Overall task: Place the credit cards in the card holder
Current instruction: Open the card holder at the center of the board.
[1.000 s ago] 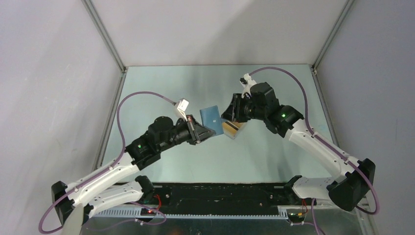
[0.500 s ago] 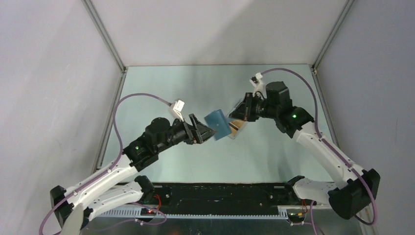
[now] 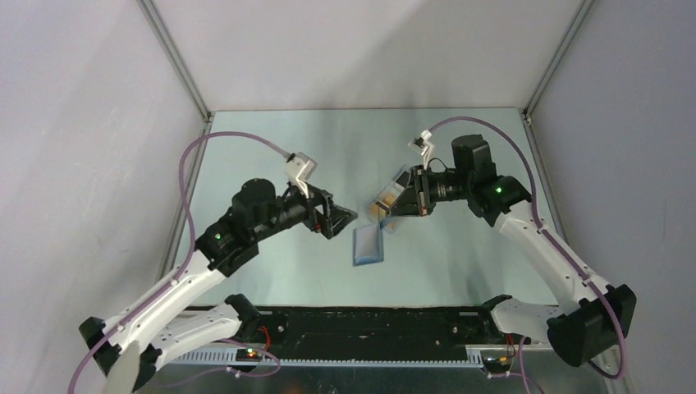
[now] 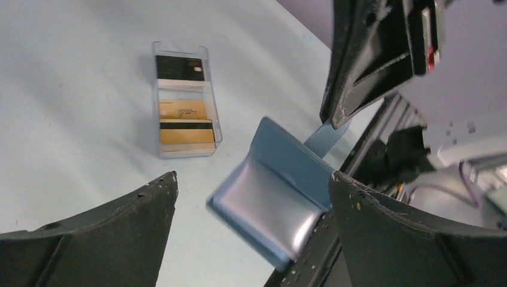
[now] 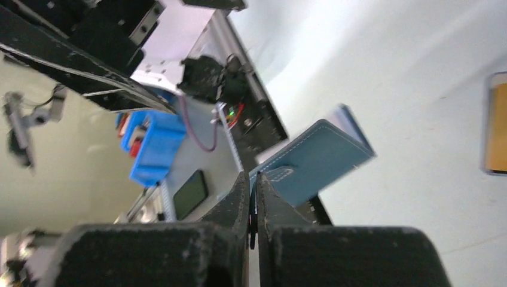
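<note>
The blue card holder (image 3: 368, 245) hangs open over the table, blurred in the left wrist view (image 4: 281, 197). My right gripper (image 5: 252, 177) is shut on its thin blue tab (image 5: 281, 174), and its dark fingers (image 4: 359, 78) reach in from the right to pinch that tab. My left gripper (image 3: 341, 223) stands open to the left of the holder, its jaws wide on either side and not touching it (image 4: 252, 174). The credit cards lie in a clear tray: one black (image 4: 179, 67), one yellow-orange (image 4: 185, 109) and one yellow-orange with a dark stripe (image 4: 186, 130).
The clear plastic tray (image 4: 156, 95) sits on the pale table just under my right gripper (image 3: 384, 215), and its edge shows at the right of the right wrist view (image 5: 495, 122). Grey walls enclose the table on three sides. The arms' black base rail (image 3: 369, 324) runs along the near edge.
My left gripper has opened, let go of the card holder and pulled back to the left. My right gripper has shut on its tab, and the holder has swung down and toward the near edge.
</note>
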Robot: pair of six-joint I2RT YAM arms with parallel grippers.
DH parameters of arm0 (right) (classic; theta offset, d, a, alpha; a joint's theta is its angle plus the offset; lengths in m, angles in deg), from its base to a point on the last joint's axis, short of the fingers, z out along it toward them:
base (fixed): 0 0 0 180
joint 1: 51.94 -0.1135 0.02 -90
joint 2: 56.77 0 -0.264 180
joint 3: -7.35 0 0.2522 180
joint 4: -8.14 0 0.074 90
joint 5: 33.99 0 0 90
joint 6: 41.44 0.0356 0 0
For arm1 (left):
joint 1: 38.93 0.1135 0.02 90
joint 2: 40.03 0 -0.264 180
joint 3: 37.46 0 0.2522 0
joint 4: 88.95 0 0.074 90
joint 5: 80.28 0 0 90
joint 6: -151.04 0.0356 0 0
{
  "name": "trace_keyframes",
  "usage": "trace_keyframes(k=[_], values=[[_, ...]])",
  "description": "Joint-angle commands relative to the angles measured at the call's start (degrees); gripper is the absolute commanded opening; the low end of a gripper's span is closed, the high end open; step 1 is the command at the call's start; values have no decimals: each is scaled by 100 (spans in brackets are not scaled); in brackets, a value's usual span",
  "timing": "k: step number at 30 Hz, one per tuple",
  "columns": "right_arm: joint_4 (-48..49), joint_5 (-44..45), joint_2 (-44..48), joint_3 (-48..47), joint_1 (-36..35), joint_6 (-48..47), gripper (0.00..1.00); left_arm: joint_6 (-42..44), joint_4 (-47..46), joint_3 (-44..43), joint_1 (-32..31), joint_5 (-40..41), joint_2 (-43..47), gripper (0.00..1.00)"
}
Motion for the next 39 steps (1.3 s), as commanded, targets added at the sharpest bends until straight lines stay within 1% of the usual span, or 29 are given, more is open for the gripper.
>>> trace_keyframes(k=[1,2,5,7,12,19,22,26,28,29,30,31,33,38,39], values=[[-15,-1600,-132,-296,11,-244,0,1422,-5,-233,19,-1361,-344,100],[20,-1729,-149,-298,11,-248,0,1565,-12,-207,20,-1500,-407,100],[116,-2231,-162,-294,22,-256,0,2400,-21,-86,21,-2380,-449,100],[170,-2461,-159,-295,14,-265,0,2741,-32,-3,20,-2709,-453,100],[209,-2868,-73,-300,-7,-381,0,3358,-100,45,13,-3135,-541,98],[411,-3022,-33,-296,-99,-232,0,3549,-367,-204,-122,-3210,-1018,94],[469,-3133,-25,-295,-147,-166,0,3606,-692,-189,-320,-3011,-1097,95],[522,-3191,-18,-296,-182,-121,0,3471,-1255,-76,-453,-3075,-1102,95],[516,-3216,-34,-295,-197,-123,0,3385,-1418,-75,-507,-3140,-1116,92],[519,-3217,-37,-293,-201,-122,0,3349,-1461,-98,-545,-3198,-1128,88],[540,-3215,-47,-293,-209,-116,0,3328,-1465,-114,-560,-3227,-1170,85],[554,-3195,-55,-293,-211,-105,0,3300,-1475,-145,-589,-3317,-1199,79],[624,-3179,-66,-295,-222,-52,0,3265,-1473,-189,-643,-3374,-1353,74],[805,-3107,-38,-301,-217,74,0,3258,-1476,-298,-759,-3325,-1594,70],[809,-3091,-40,-297,-217,87,0,3251,-1474,-356,-780,-3346,-1652,62]])
